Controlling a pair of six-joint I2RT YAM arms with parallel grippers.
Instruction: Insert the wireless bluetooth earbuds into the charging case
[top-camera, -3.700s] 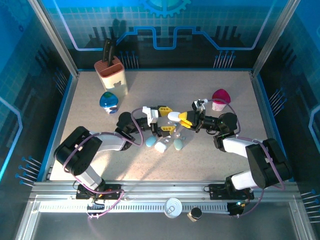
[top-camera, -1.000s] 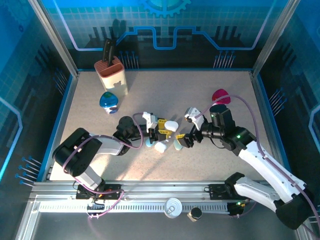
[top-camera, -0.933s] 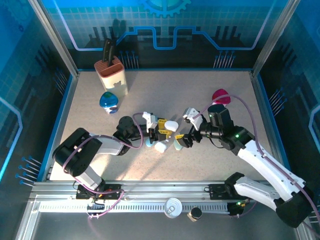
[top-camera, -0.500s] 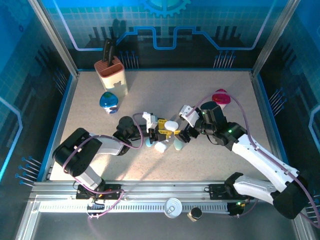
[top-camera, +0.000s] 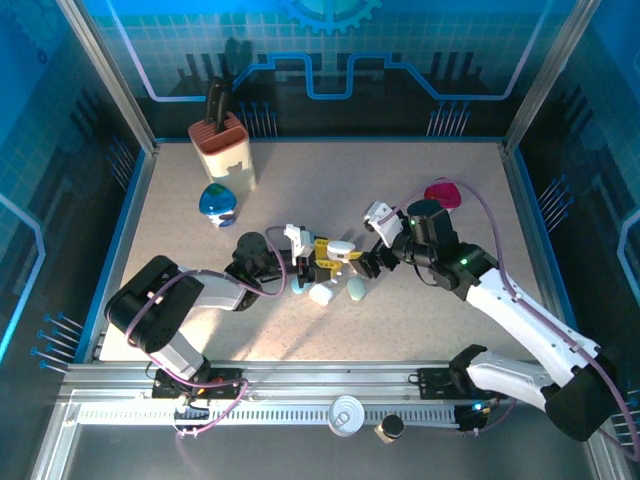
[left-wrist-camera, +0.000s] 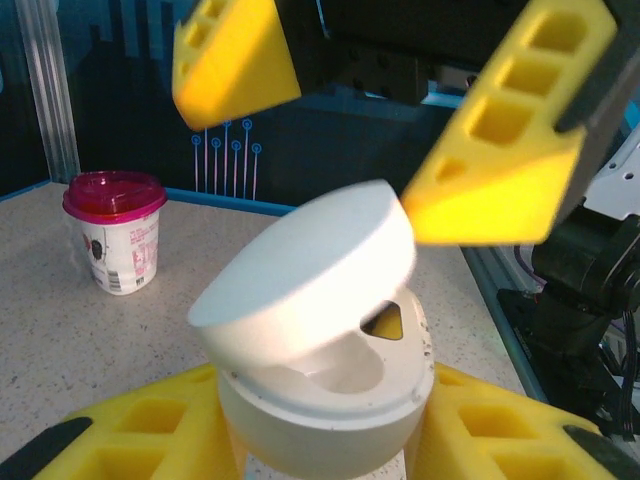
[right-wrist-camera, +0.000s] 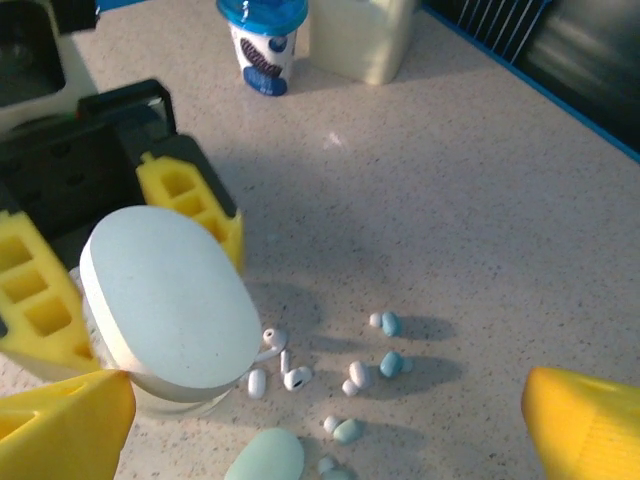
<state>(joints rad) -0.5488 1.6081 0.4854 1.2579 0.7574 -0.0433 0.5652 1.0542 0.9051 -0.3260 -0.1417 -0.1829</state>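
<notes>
My left gripper (top-camera: 322, 262) (left-wrist-camera: 320, 440) is shut on the white charging case (top-camera: 343, 250) (left-wrist-camera: 320, 370), one yellow pad on each side of its base. The case's lid stands tilted open over an empty well. Beside the case, white stemmed earbuds (right-wrist-camera: 275, 340) (right-wrist-camera: 298, 377) lie loose on the table. My right gripper (top-camera: 368, 263) (right-wrist-camera: 325, 425) hangs open just above and to the right of the case. Its yellow fingers (left-wrist-camera: 500, 170) spread wide over the lid, with nothing between them.
Small blue and green buds (right-wrist-camera: 385, 362) lie scattered right of the white ones. Pastel pebble cases (top-camera: 322, 294) (right-wrist-camera: 265, 460) sit near the grippers. A pink-lidded cup (top-camera: 440, 193) (left-wrist-camera: 115, 240), a blue-lidded cup (top-camera: 217, 203) (right-wrist-camera: 265, 30) and a cream knife block (top-camera: 222, 148) stand farther back.
My right arm's wrist has turned in place, and its gripper has opened. The left gripper has closed on the case and moved lower.
</notes>
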